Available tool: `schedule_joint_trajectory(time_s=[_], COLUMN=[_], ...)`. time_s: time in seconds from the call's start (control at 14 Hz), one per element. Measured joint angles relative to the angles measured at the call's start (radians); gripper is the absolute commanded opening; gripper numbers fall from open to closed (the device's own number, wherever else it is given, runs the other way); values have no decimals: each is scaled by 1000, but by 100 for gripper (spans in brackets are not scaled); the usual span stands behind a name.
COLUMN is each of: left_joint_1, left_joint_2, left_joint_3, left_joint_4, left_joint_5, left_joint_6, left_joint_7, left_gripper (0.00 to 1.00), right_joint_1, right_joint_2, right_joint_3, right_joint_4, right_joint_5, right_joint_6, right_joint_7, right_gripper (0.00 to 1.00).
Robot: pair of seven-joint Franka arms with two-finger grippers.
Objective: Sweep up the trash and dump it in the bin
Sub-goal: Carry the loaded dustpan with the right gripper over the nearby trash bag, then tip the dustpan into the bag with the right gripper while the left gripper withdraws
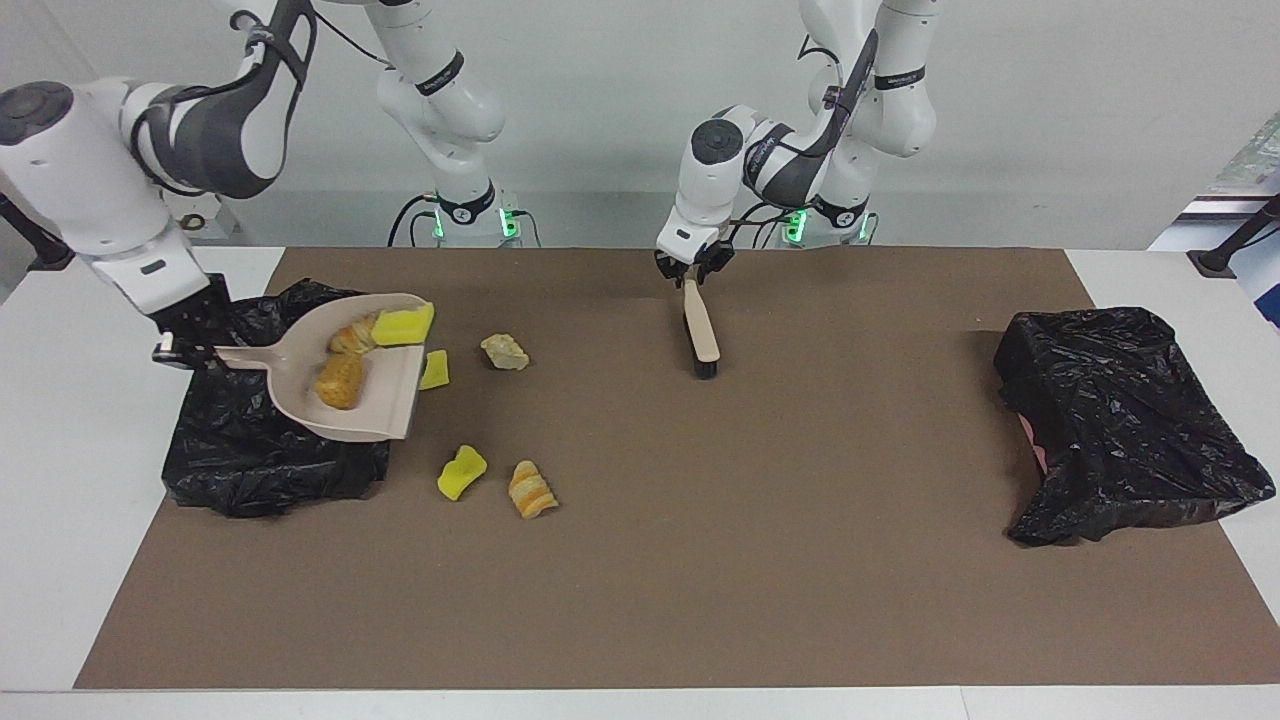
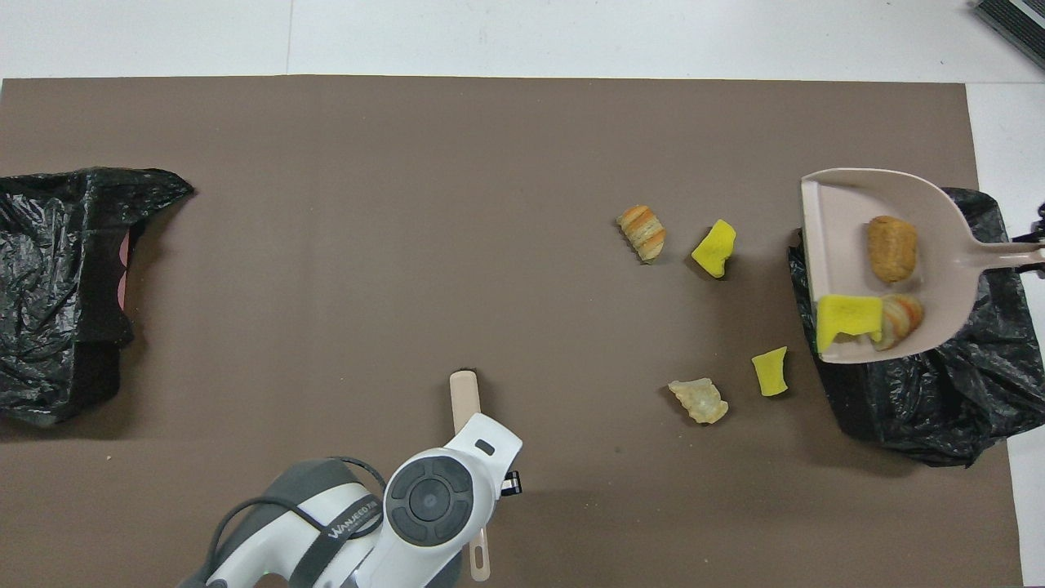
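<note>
Facing view. Right gripper is clamped on the handle of the dustpan, holding the pan raised over the black-bagged bin at the right arm's end of the table. Three pieces ride in the pan: a yellow sponge chunk, a striped pastry beside it, and a brown bread lump. Nothing looks dumped yet, as far as can be seen. Left gripper is opening at the handle of the brush, bristles down on the brown mat mid-table, well apart from the trash. Four pieces lie loose on the mat near the pan: a small yellow piece just beside the pan's lip, a pale crust, a yellow chunk and a striped roll. A second black bag sits at the left arm's end.

Overhead view. Same count: three in the pan, four on the mat. The roll and the chunk lie side by side; the crust and the small piece sit nearer the robots. The brush tip shows past the left arm.

Judgement: roughly under half swept; first load awaits tipping, then four more pieces to sweep and dump.
</note>
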Motion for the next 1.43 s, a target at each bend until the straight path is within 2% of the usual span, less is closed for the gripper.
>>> schedule_joint_trajectory(time_s=[0.14,0.29,0.57,0.72,0.93,1.29,1.43], left_joint_1=[70,152,317,404,519,690,753], left_joint_2=[-1,-1,-6,-8,-7,-7,-8], left_joint_3=[8,16,23,25,26,26,26], left_joint_4=[37,91,272,366,432,509,533], left_joint_5=[31,41,54,56,56,57,57], left_joint_6=[-18,-53,-217,-300,-367,-451,-481], left_joint_7=[58,141,333,446,630,901,991], left_gripper=[100,100,100,100,100,100,100], right_joint_1=[-50,-59,-50,-11,94,190,202], right_joint_2=[-11,-33,-107,-141,-184,-234,-261], right_joint_3=[-1,0,11,12,14,15,15], right_joint_4=[-19,-69,-241,-295,-341,-361,-361], right_joint_5=[-79,-215,-456,-612,-793,-962,-983], right_joint_6=[14,75,274,297,237,65,40], right_joint_7=[-37,-42,-36,37,210,344,354], right_gripper=[0,0,0,0,0,0,0])
